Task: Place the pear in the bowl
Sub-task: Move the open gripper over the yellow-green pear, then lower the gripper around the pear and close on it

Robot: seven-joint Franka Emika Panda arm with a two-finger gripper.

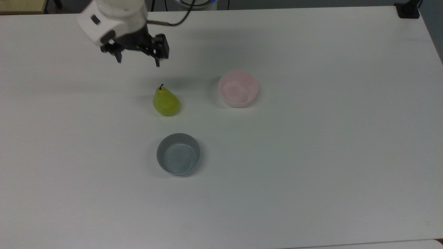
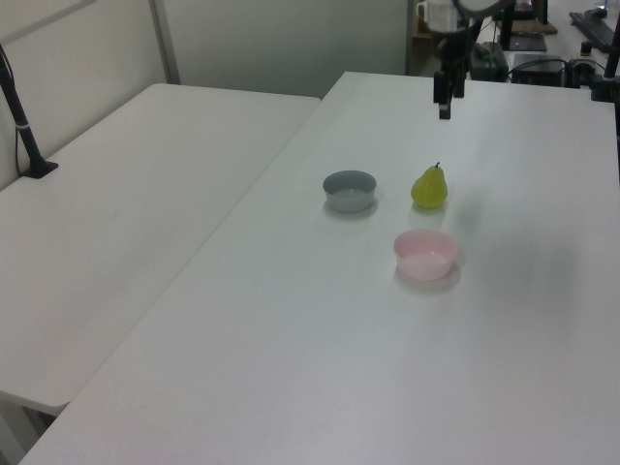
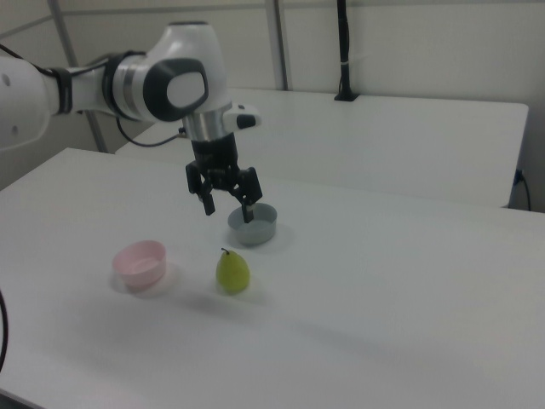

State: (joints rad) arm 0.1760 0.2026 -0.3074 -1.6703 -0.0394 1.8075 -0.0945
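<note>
A yellow-green pear (image 1: pixel 166 101) (image 2: pixel 429 187) (image 3: pixel 232 271) with a dark stem stands upright on the white table. The pale pink bowl (image 1: pixel 238 89) (image 2: pixel 424 254) (image 3: pixel 140 264) sits empty, to the pear's right in the top view. My gripper (image 1: pixel 138 63) (image 2: pixel 444 108) (image 3: pixel 227 211) hangs open and empty in the air, above the table and up-left of the pear in the top view. In the right view it is above the pear, with clear space between the fingertips and the stem.
A grey-blue bowl (image 1: pixel 178 154) (image 2: pixel 349 190) (image 3: pixel 253 224) sits empty below the pear in the top view. A second white table (image 2: pixel 116 223) adjoins on the left view's left. A black post (image 3: pixel 342 51) stands on the far table in the right view.
</note>
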